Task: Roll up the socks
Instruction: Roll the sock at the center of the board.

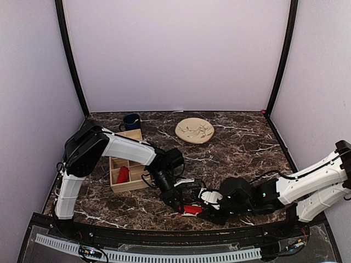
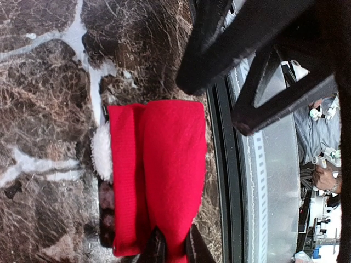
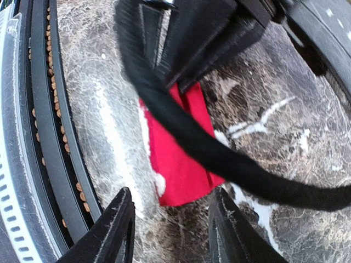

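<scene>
The red socks (image 2: 159,164) lie flat on the marble table near its front edge, one red layer over another, with a white fuzzy patch (image 2: 101,150) at one side. My left gripper (image 2: 171,244) is shut on the near end of the red fabric, which is pinched between its dark fingers. In the top view the socks (image 1: 192,209) lie between the left gripper (image 1: 180,205) and the right gripper (image 1: 208,211). My right gripper (image 3: 174,222) stands open just short of the socks' end (image 3: 178,164), touching nothing. A black cable (image 3: 208,153) crosses over them.
A wooden compartment box (image 1: 132,183) holding a red item (image 1: 123,174) stands in the crook of the left arm. A dark blue mug (image 1: 131,121) and a round beige plate (image 1: 194,130) sit at the back. The table's black front rail (image 2: 219,164) runs close beside the socks.
</scene>
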Tool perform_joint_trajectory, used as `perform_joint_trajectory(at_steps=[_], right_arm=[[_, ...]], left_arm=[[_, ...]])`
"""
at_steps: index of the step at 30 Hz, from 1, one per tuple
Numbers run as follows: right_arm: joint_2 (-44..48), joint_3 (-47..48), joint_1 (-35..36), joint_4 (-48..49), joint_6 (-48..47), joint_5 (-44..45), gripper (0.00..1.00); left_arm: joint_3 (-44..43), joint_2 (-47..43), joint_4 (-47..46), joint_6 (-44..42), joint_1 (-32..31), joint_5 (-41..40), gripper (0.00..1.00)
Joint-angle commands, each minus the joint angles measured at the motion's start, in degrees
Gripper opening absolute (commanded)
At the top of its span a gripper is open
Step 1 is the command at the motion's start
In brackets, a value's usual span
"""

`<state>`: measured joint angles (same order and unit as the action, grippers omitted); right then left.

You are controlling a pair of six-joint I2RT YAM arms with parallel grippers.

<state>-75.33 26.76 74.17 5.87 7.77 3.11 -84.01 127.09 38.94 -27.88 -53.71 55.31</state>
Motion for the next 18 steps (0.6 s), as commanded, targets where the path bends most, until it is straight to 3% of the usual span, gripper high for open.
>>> perform_joint_trajectory(at_steps=[1,18], right_arm=[[-1.59,2.45,1.54,-0.15,-2.97,2.05,0.43],[-8.61,6.09,2.21,-0.16,-7.57,3.48,0.44]], left_arm=[[-0.55,1.32,3.42,-1.04,0.45,-0.02,0.13],[-0.65,2.15,4.31,-1.56,0.89,1.11,0.13]])
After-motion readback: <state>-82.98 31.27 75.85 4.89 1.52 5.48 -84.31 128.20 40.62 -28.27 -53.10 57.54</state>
